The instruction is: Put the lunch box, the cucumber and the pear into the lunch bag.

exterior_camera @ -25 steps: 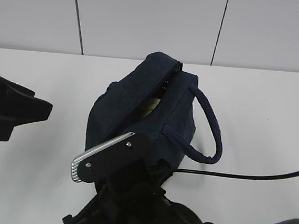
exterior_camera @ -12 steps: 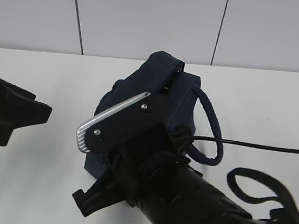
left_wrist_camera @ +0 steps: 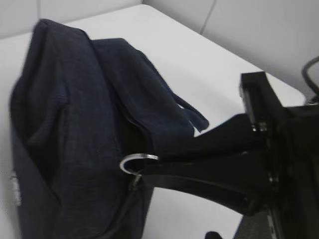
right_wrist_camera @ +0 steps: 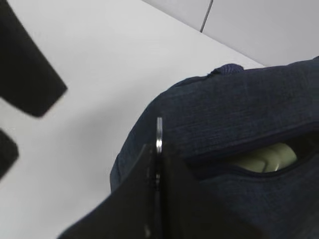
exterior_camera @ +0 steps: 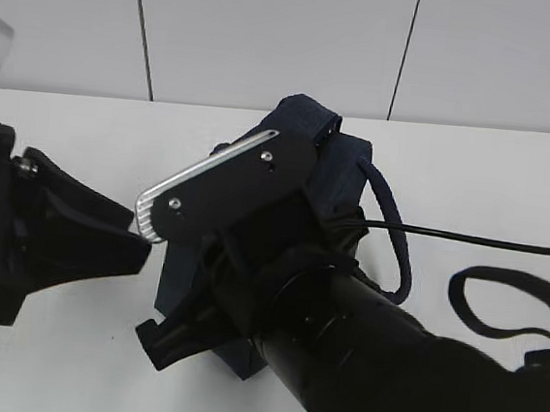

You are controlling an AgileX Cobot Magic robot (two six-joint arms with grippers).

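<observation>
- Since the previous second, the right arm has advanced over the dark navy boxy fabric lunch bag (exterior_camera: 340,188); the left gripper (exterior_camera: 140,242) has closed in beside it.
- Right gripper (right_wrist_camera: 155,149): pinched together on the metal ring pull (left_wrist_camera: 135,163).
- Left gripper's spacing: cannot tell.
- Pale sage-green lunch box lid (right_wrist_camera: 264,158) shows through the slit; zipping remains.

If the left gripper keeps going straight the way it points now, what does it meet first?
Probably the lunch bag: the left gripper points right at its near side, where the right gripper pinches the ring pull. Depth is uncertain.
</observation>
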